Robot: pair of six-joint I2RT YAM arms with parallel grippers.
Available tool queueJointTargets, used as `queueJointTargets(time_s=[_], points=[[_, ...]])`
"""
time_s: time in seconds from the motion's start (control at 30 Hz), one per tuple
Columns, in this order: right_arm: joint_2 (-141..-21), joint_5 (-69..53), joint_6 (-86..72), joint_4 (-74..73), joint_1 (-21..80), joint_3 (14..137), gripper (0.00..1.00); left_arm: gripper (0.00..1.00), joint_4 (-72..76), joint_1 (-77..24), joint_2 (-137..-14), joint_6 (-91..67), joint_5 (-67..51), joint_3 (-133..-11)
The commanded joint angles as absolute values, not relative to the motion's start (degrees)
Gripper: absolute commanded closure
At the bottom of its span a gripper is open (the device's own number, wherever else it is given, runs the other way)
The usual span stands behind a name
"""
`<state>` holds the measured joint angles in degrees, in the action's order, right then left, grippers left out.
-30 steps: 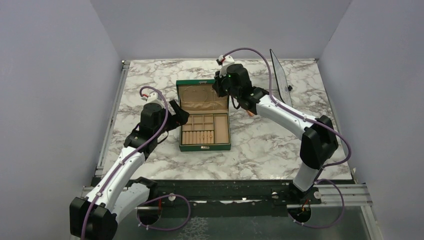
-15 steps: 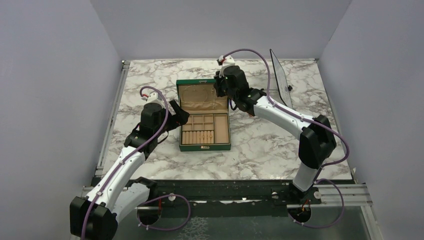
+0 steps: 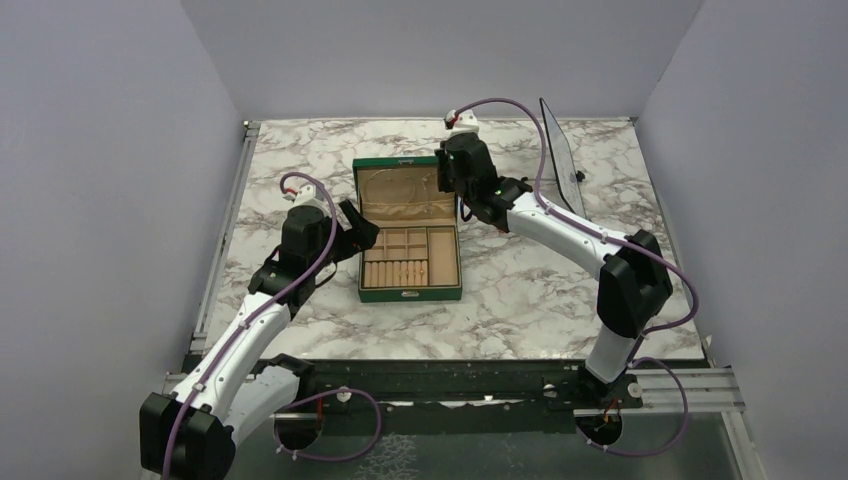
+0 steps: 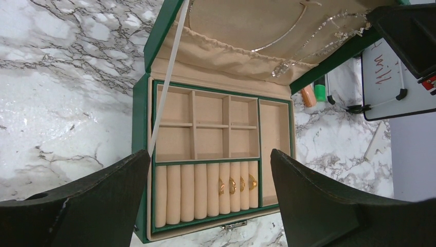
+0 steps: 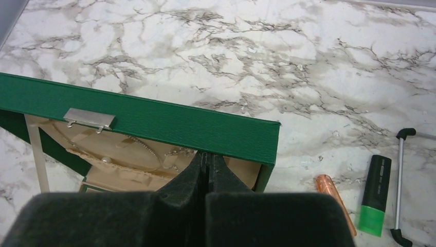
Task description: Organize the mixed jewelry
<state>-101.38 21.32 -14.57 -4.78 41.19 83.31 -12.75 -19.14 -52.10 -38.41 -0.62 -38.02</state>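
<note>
The right claw (image 5: 206, 157) is clamped fully shut, tips pressed together with nothing visible between them. It sits right at the inner face of the lid (image 5: 154, 121), just under the lid's top edge. The silvery chain (image 5: 148, 149) hangs inside the lid just to the left of the tips in the wrist view. Can't tell if the tips actually touch it. Off to that claw's right, out on the worktop (image 5: 257, 51), lie an orange tube (image 5: 334, 198) and a green-and-black marker (image 5: 374, 203), side by side but apart.

The left claw (image 4: 210, 154) is spread wide and has hold of nothing. It hangs over the left side of the open box (image 4: 140, 134), and its wrist view looks down between the fingers into the tray. Four gold rings (image 4: 234, 184) are tucked into the roll slots, closer to its right finger. The square compartments beyond the rolls look bare, and past those the chain (image 4: 308, 43) shows in the raised lid.
</note>
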Motion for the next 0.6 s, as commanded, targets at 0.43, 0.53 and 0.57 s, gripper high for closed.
queueJointTargets(time_s=[0.43, 0.53, 0.57], points=[[-102.0, 20.6, -18.0, -8.9, 41.0, 83.8, 0.89, 0.12, -12.3, -18.8, -52.0, -38.8, -2.3, -38.6], [-101.0, 18.3, -19.8, -9.9, 41.0, 84.2, 0.79, 0.12, -12.3, -18.8, -51.9, -38.4, -2.5, -38.8], [-100.7, 17.6, -20.5, -10.3, 41.0, 84.4, 0.79, 0.12, -12.3, -18.8, -51.8, -38.3, -2.7, -38.8]])
